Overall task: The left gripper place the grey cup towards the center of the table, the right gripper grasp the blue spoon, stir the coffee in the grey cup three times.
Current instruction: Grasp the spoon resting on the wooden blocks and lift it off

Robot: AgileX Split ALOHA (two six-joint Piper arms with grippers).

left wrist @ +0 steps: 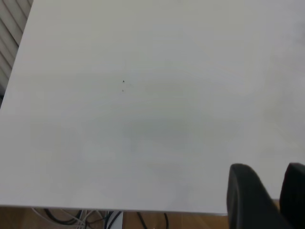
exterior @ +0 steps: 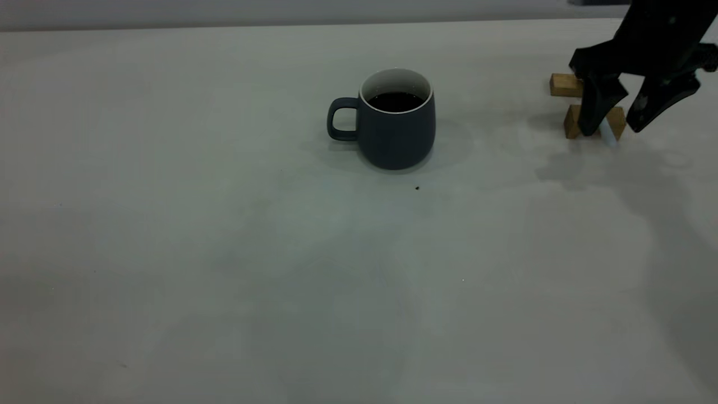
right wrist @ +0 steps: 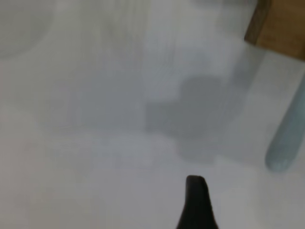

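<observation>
Standing upright near the middle of the pale grey-white counter (exterior: 224, 252), the rounded dark slate-grey cup (exterior: 396, 130) with a white inside and thin white rim holds black-brown coffee (exterior: 395, 101), its loop handle turned toward the left arm's side and a tiny dark speck (exterior: 417, 188) lying just in front of it. Far to the right in that exterior view, the black right gripper (exterior: 612, 130) hangs with its two tapered fingers spread wide over two tan wooden blocks (exterior: 594, 120), and a sliver of the pale blue-white spoon handle (exterior: 610, 136) shows between the fingers at the nearer block. From the left wrist, only bare counter and its edge appear, with the left gripper (left wrist: 267, 195) over the near corner, its dark fingers narrowly apart and empty. From the right wrist, one black fingertip (right wrist: 196, 200) hovers above the counter, the blue handle and a block corner lie beside it, untouched.
</observation>
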